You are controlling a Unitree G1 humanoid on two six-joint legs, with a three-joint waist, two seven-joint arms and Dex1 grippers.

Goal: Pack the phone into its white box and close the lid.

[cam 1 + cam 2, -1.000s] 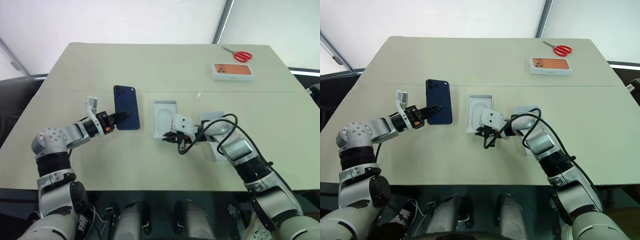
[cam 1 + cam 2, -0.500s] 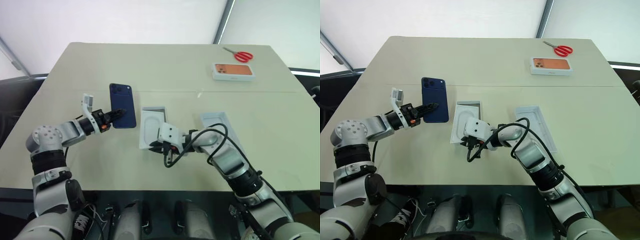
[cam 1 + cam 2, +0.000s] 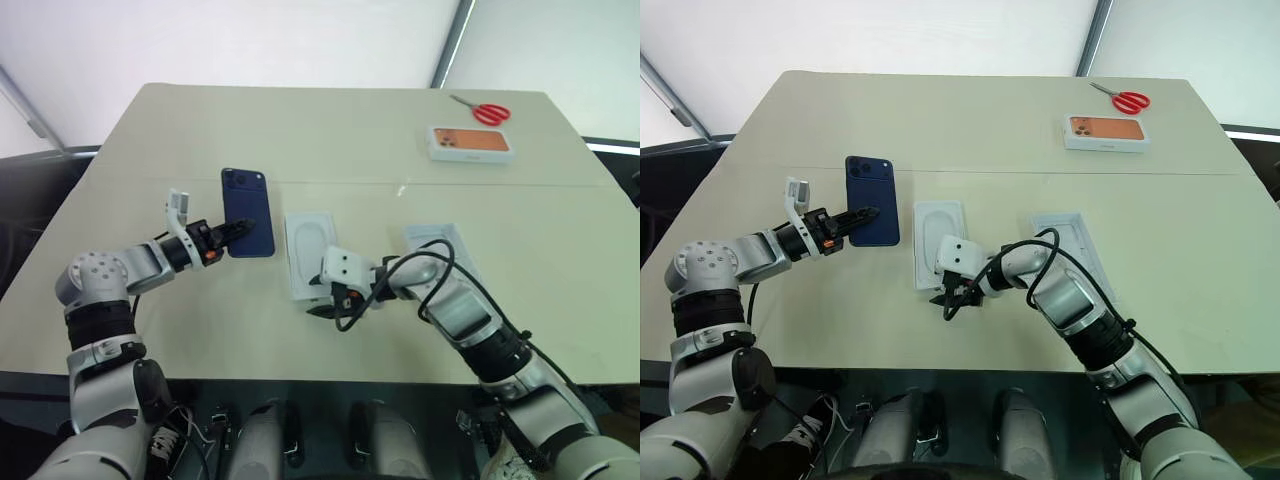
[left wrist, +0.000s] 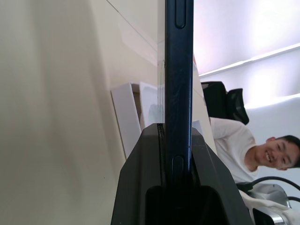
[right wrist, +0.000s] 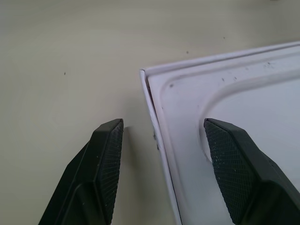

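Left gripper pinches the phone by its long left edge, holding it upright above the desk, back side with the camera bump facing the head camera. In the left wrist view the phone stands edge-on, clamped between the two black fingers.

White box lies flat on the desk just right of the phone, open side up, a thin white insert with a rounded outline sitting inside it. Right gripper is at the box's near end, fingers spread and holding nothing. In the right wrist view one finger is over bare desk outside the box corner and the other is over the insert, the box wall between them; cannot tell if either finger touches.

Lid lies on the desk right of the box, partly behind the right arm, white inside facing up.

At the far right of the desk: a white box with an orange phone picture and red-handled scissors beyond it.

A person in a white top shows in the left wrist view.
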